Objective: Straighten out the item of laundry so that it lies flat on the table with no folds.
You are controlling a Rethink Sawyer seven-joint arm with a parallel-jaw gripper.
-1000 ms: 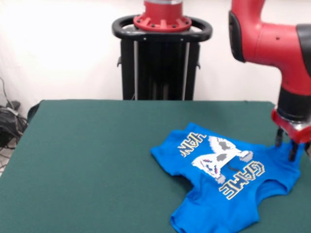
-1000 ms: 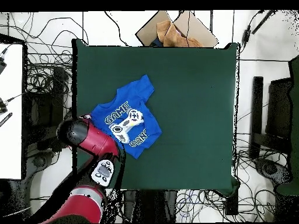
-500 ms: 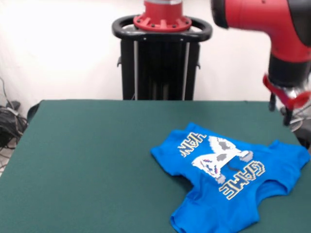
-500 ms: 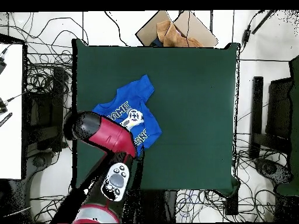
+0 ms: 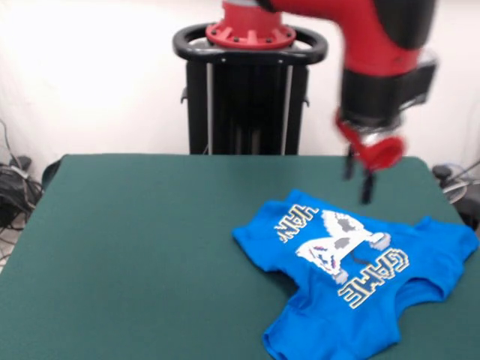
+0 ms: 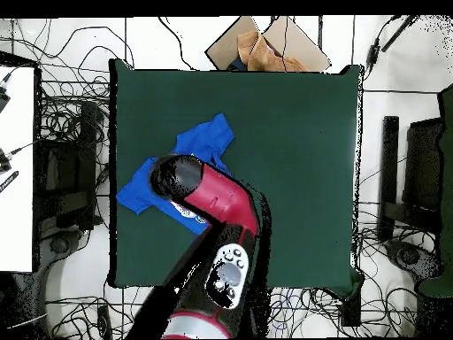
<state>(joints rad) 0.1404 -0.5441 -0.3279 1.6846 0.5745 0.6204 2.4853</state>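
The item of laundry (image 5: 352,277), a bright blue T-shirt, lies print-up on the green table (image 5: 135,247) at the front right in the front view. It is rumpled: part of the lettering is tucked under a fold on its left side, and one sleeve reaches out to the right. My gripper (image 5: 358,180) hangs above the shirt's far edge, clear of the cloth, open and holding nothing. In the overhead view the arm (image 6: 212,199) covers the middle of the shirt (image 6: 206,137), and only its two ends show.
The black pedestal (image 5: 250,90) stands behind the table's far edge. In the overhead view, a cardboard box (image 6: 265,44) sits beyond the top edge of the table (image 6: 292,159), and cables (image 6: 62,133) lie on the floor round it.
The gripper let go of the right sleeve, rose, and swung left over the shirt's far edge. The sleeve now lies spread out to the right.
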